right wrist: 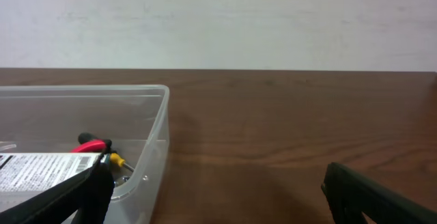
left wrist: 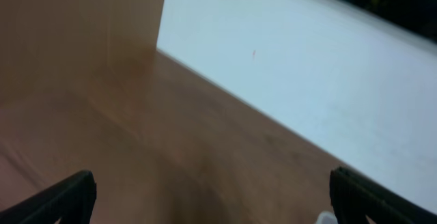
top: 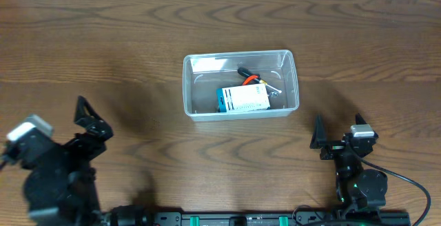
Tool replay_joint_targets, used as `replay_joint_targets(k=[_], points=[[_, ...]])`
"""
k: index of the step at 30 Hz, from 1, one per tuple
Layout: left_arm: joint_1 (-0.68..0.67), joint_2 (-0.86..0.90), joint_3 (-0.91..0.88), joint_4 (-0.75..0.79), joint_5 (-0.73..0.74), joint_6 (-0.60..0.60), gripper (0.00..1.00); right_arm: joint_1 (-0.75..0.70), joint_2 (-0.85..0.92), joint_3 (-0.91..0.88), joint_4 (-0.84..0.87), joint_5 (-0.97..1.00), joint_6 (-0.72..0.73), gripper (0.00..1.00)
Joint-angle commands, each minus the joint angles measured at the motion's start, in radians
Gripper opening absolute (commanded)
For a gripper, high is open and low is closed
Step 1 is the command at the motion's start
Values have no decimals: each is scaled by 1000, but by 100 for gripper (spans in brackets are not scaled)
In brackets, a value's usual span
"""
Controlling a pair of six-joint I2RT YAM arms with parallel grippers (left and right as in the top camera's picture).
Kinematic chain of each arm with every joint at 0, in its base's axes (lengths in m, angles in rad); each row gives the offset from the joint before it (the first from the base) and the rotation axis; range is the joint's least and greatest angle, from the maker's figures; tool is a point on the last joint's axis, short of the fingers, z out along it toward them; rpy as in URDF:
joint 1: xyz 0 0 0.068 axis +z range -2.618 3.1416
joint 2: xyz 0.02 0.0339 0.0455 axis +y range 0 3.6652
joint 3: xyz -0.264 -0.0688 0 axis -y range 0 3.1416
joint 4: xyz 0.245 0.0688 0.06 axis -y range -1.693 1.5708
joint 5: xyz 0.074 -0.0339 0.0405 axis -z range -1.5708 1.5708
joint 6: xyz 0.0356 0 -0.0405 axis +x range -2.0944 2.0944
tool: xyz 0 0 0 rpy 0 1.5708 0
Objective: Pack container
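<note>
L gripper and R gripper are both gaping wide, holding nothing. Container is sitting ahead of the R gripper, off to its left, and ahead-right of the L one. It is holding a blue-and-white cardboard box and a red-handled tool, poss. a screwdriver. No loose items are showing on the wood table, so packing is looking approx. done. Nothing is blocking either approach.
</note>
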Motion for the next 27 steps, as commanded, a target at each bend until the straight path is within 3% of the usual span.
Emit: replay_joint_targets(k=[1,11,27], points=[[5,-58,-151,43,3,-129,98,-10,-6,-3,-2,6,-12,99],[-2,-236,-486,213,3,-257,98,-10,-6,-3,-2,6,-12,99],[-63,-333,-626,249,3,-265,98,-10,-6,-3,-2,6,-12,99]])
